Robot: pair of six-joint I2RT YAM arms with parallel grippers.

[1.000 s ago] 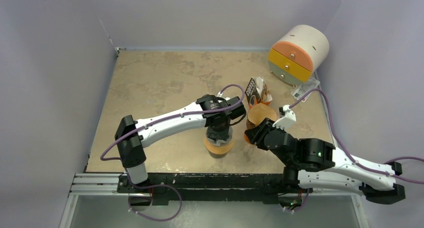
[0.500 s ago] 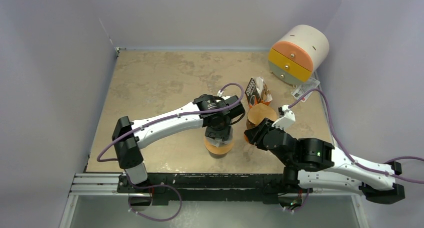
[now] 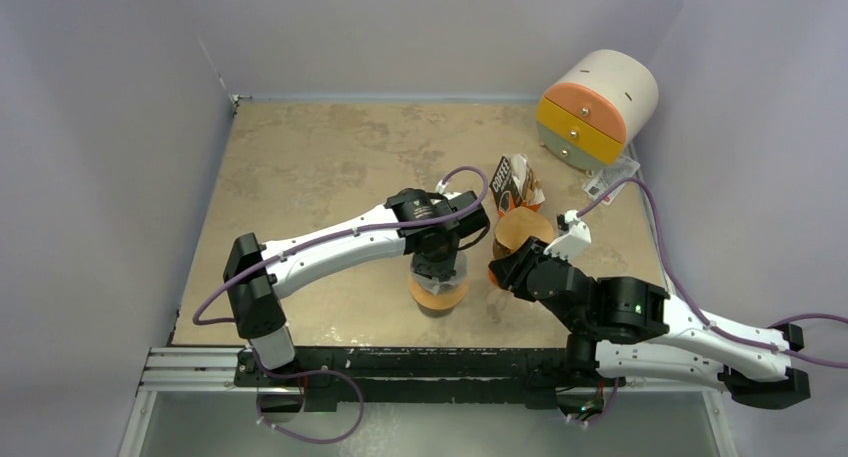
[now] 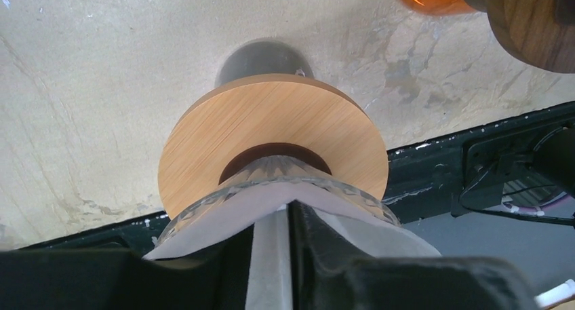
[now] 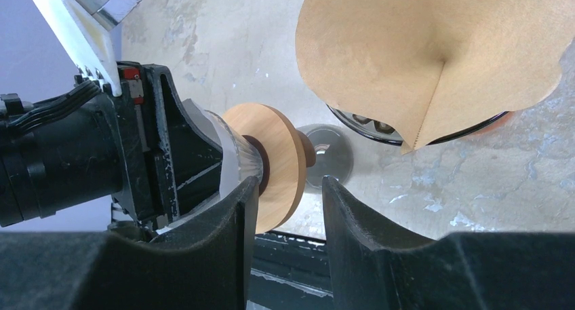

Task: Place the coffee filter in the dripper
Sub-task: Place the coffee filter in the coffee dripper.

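Note:
A glass dripper [image 4: 278, 171] with a round wooden collar [image 4: 203, 140] stands on a dark base near the table's front edge; it also shows in the top view [image 3: 437, 295]. My left gripper [image 4: 271, 256] is shut on a white paper coffee filter [image 4: 217, 218], which rests inside the dripper's rim. My left gripper [image 3: 437, 267] hangs straight over the dripper. My right gripper [image 5: 290, 195] is open and empty, just right of the dripper [image 5: 274, 164], with its fingers both to the right of the wooden collar and apart from it.
A brown paper filter [image 5: 434, 59] lies over an orange vessel [image 3: 523, 229] right of the dripper. A coffee bag [image 3: 515, 184] stands behind it. A round drawer unit [image 3: 597, 107] sits at the back right. The black front rail [image 3: 400, 362] is just below the dripper.
My left arm has shifted slightly left and its gripper has stayed about in place over the dripper. The right arm has not moved.

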